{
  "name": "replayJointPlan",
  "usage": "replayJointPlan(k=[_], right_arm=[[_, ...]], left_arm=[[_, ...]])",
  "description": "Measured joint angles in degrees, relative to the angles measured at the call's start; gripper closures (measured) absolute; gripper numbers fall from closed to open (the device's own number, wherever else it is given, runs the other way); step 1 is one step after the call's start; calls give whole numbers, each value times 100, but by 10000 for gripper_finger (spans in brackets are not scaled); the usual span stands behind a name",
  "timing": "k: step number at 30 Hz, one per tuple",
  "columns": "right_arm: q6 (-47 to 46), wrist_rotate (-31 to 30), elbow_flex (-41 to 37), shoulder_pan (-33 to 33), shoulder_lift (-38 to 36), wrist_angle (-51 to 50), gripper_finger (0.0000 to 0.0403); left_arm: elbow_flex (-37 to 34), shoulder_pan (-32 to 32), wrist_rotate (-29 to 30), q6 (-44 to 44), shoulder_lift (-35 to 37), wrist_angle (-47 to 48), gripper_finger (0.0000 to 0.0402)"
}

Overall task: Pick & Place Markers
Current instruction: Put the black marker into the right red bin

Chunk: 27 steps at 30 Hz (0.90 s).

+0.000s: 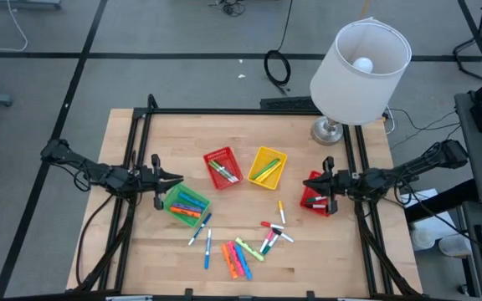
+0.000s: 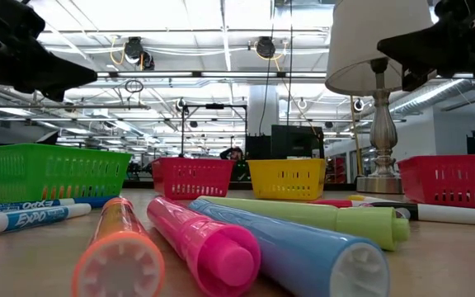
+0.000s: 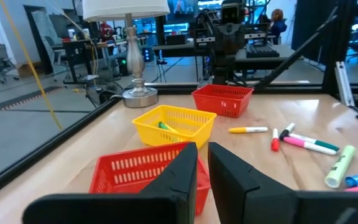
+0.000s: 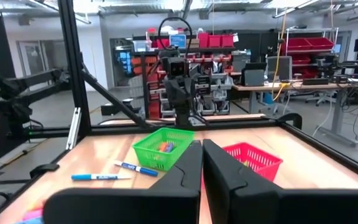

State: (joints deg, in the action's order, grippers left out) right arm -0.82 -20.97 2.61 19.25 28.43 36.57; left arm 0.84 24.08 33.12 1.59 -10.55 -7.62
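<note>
Both hands empty, left hand [image 1: 176, 179] jaws nearly closed above green basket [image 1: 187, 204], right hand [image 1: 311, 178] clenched over red basket [image 1: 316, 194]; loose markers [image 1: 237, 255] on surface [image 1: 350, 259], so open wide, descend square across one barrel.

Even, bright overhead light on my table [image 1: 141, 259], shadows soft and short. Low view: ceiling light strips [image 2: 221, 25] blow out to glare, nearest markers [image 2: 213, 247] blurred (too close to the lens), baskets [image 2: 287, 177] behind them sharper. My left wrist view: my own dark fingers [image 3: 179, 180] soft, room behind has a blue cast. Right wrist view is evenly lit, background fairly crisp. Lamp [image 1: 360, 63] bulb looks unlit from above.
</note>
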Motion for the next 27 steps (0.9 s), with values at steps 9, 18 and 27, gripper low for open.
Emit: replayJointPlan(k=[9, 18, 27], right_arm=[[46, 2, -7, 0, 148, -15, 403], [46, -2, -11, 0, 176, -11, 403], [46, -321, -15, -4, 185, -21, 403]], left_arm=[[0, 0, 46, 9, 0, 4, 353], [2, 0, 48, 15, 0, 7, 353], [9, 0, 50, 10, 0, 9, 353]])
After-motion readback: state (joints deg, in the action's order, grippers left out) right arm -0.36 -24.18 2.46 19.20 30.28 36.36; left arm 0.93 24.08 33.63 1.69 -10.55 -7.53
